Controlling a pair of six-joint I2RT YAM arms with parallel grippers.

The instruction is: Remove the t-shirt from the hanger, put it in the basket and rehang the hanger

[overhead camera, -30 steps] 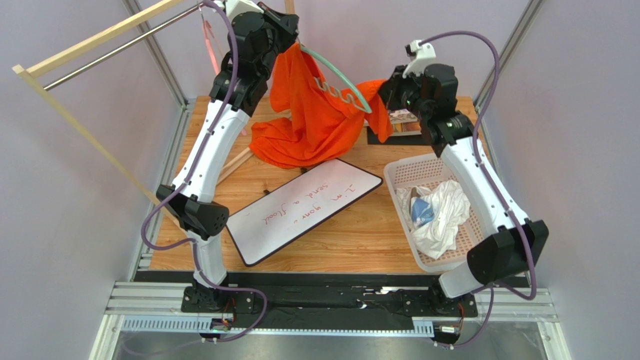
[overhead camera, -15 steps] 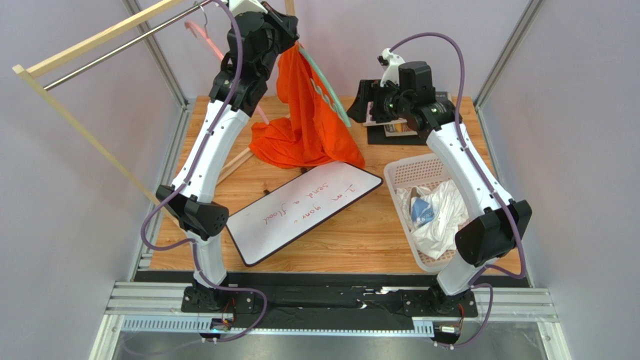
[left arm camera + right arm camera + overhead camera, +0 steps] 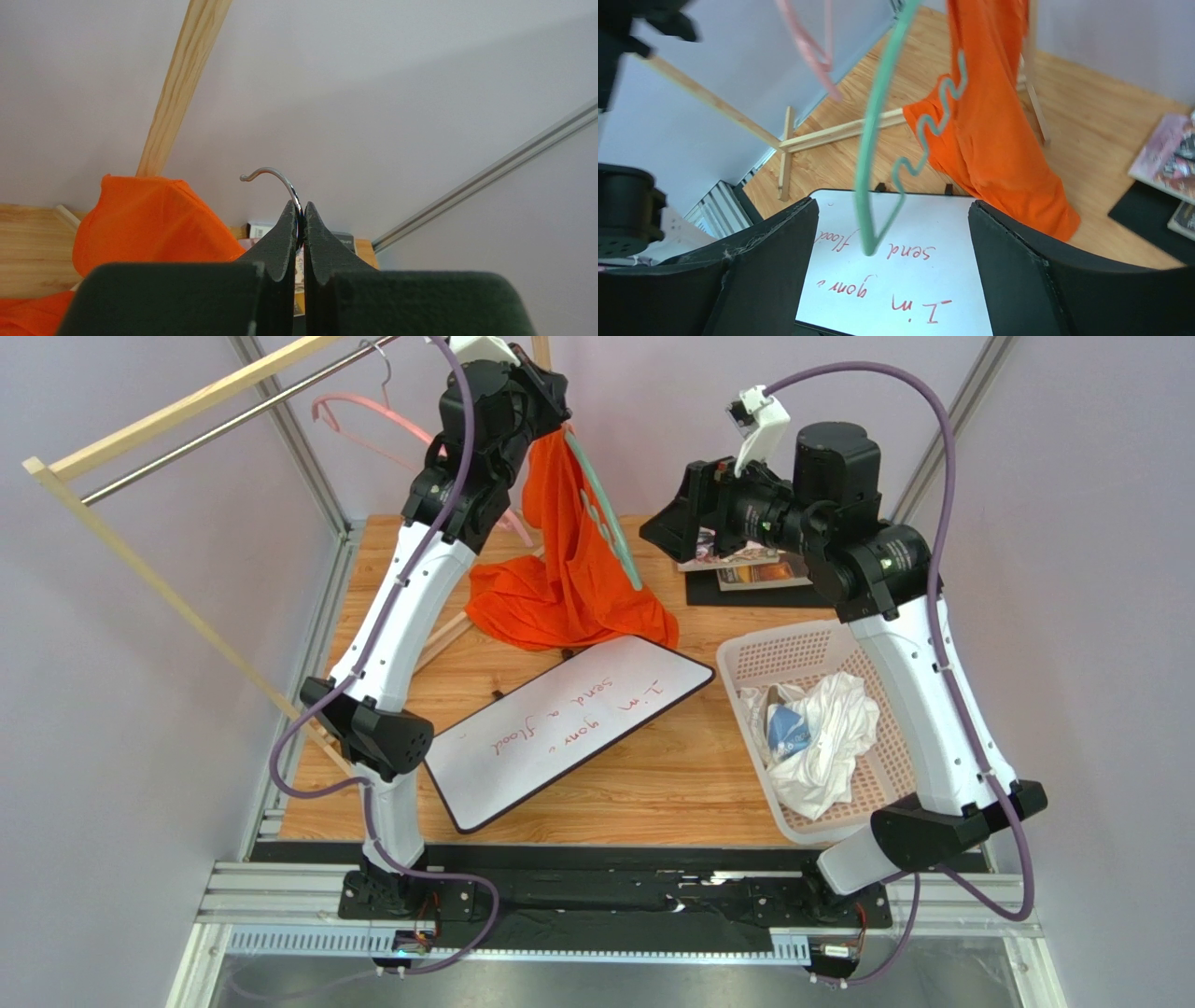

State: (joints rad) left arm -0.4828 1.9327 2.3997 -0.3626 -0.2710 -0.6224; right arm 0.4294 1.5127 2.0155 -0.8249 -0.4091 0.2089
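The orange t-shirt [image 3: 561, 574] hangs over one arm of a green hanger [image 3: 606, 518], and its lower folds are heaped on the table. My left gripper [image 3: 540, 409] is raised high at the back and is shut on the hanger's metal hook [image 3: 281, 180], pinched between the jaws [image 3: 300, 210]. The hanger [image 3: 875, 133] dangles steeply with its bare end pointing down. The t-shirt [image 3: 997, 126] drapes beside it. My right gripper [image 3: 671, 518] hovers just right of the hanger. It is open [image 3: 892, 206] with nothing between its fingers.
A whiteboard [image 3: 561, 721] with red writing lies mid-table under the hanger. A white basket [image 3: 758, 651] holding white cloth [image 3: 828, 735] stands at the right. Books [image 3: 758, 571] lie at the back right. A pink hanger [image 3: 365, 413] hangs on the wooden rack [image 3: 169, 413] at the back left.
My right gripper has opened, released the t-shirt's cloth and moved up and to the left. The hanger has swung down to hang steeply from the left gripper.
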